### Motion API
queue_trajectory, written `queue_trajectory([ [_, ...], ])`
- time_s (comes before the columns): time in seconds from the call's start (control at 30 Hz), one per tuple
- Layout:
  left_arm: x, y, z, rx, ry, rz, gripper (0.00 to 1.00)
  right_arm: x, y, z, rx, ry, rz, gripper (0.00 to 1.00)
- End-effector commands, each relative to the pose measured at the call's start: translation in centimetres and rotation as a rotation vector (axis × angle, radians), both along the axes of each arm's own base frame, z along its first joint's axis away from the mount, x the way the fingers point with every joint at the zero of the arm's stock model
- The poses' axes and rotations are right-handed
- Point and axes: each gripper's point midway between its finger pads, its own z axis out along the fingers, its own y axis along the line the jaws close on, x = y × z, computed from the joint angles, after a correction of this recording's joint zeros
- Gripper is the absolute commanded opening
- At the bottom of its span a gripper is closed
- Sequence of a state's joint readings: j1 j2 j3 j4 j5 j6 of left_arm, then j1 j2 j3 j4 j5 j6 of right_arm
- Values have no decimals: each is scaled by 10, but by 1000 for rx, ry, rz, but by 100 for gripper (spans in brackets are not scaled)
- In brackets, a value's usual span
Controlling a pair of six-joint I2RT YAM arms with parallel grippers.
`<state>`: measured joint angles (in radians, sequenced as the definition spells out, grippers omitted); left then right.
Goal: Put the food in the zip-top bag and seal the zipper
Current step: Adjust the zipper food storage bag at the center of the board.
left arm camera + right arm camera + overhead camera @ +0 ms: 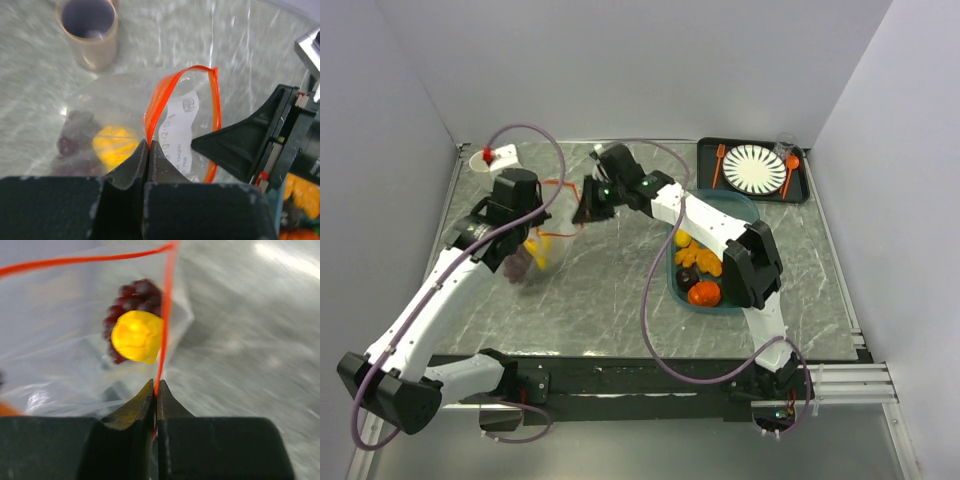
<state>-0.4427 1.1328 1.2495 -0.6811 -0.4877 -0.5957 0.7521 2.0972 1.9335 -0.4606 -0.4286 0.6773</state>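
Left fingers on zipper (grapes inside)

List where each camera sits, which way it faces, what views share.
Top external: above and behind the bases, facing down on the table; left arm, right arm shown.
Left wrist: on the left arm, facing along its jaws, shut on the zipper; right jaws intrude.
Right wrist: on the right arm, facing along its jaws, shut on the zipper.
Shared: both wrist views show yellow food and grapes in the zip-top bag.
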Motion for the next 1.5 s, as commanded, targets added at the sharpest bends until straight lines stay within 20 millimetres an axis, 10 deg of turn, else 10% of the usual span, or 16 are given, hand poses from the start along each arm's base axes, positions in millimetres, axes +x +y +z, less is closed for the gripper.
queue_trajectory([
  [0.0,4,-33,-38,-86,62,-116,1,9,-46,-10,-90,-51,-88,16],
  [0.13,3,-46,-59,-119,93,-145,1,3,-81,-28,-172,-75,-134,31],
  [0.27,3,-60,-59,-126,92,-184,1,2,-101,5,-141,-165,-187,63],
  [0.4,1,-78,-57,-115,99,-224,1,5,-134,35,-187,-239,-283,69],
  [0.63,-4,-104,-50,-140,75,-308,1,23,-238,-1,-364,-178,-542,76],
  [0.8,-5,-114,-41,-166,36,-359,1,28,-270,-9,-426,-180,-568,81],
  [0.87,-5,-115,-43,-163,41,-364,1,25,-283,-9,-468,-194,-603,100],
  [1.23,-8,-128,-51,-169,60,-438,1,-25,-381,-46,-754,-78,-856,100],
  [1.47,-8,-131,-48,-167,48,-466,1,-52,-405,-71,-791,-5,-968,100],
])
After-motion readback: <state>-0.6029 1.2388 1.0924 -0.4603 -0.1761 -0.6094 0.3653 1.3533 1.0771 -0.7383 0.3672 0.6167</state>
